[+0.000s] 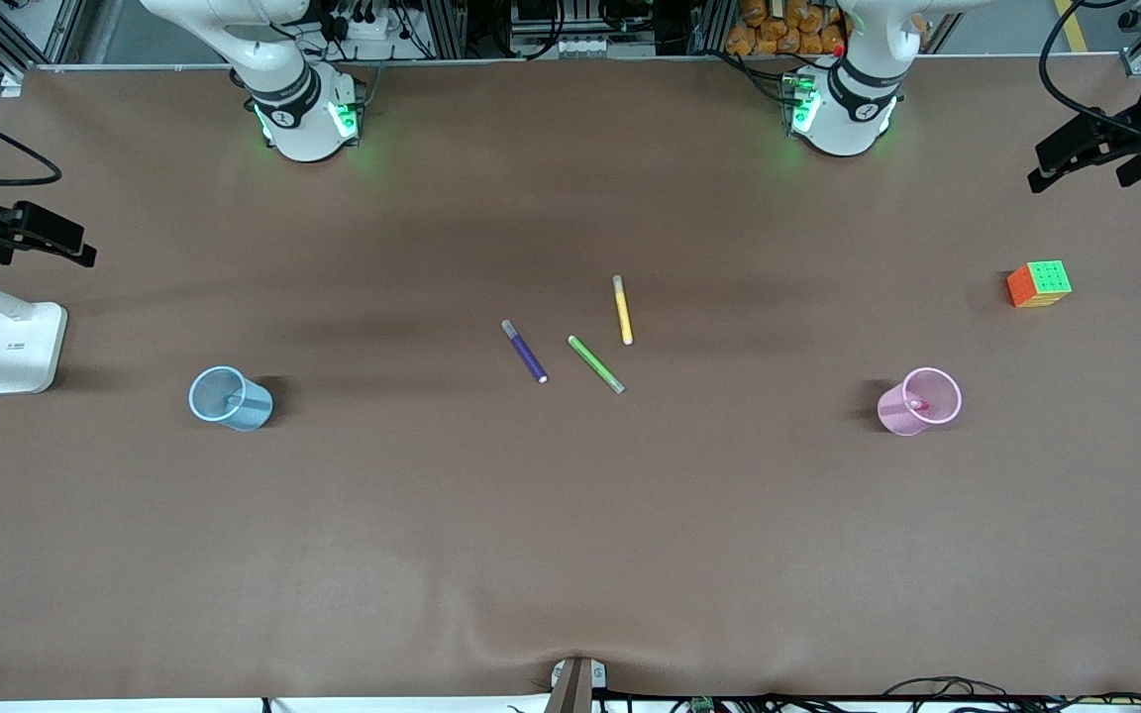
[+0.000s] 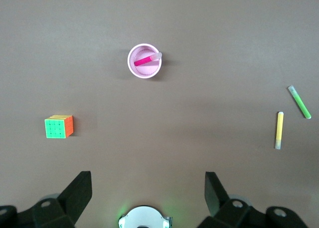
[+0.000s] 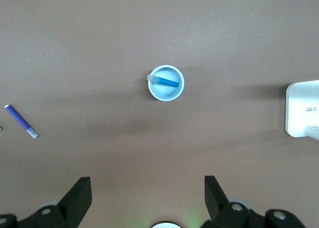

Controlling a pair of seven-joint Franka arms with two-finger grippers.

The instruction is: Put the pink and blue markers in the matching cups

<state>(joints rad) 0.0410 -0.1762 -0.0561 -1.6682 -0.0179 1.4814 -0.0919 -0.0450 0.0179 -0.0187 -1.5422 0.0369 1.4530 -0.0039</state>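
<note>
The pale pink cup (image 1: 893, 412) stands toward the left arm's end of the table with the pink marker (image 1: 915, 404) leaning inside it. The left wrist view shows the cup (image 2: 130, 62) and the marker (image 2: 144, 61) from above. The pale blue cup (image 1: 256, 408) stands toward the right arm's end with the blue marker (image 1: 234, 401) inside. The right wrist view shows that cup (image 3: 166, 98) and marker (image 3: 167, 82). My left gripper (image 2: 148, 180) and right gripper (image 3: 148, 183) are open, empty and high above the table at the side edges of the front view.
A dark purple marker (image 1: 525, 352), a green marker (image 1: 596, 363) and a yellow marker (image 1: 622, 310) lie at the table's middle. A colour cube (image 1: 1039, 283) sits near the pink cup, farther from the front camera. A white stand base (image 1: 22, 347) sits beside the blue cup.
</note>
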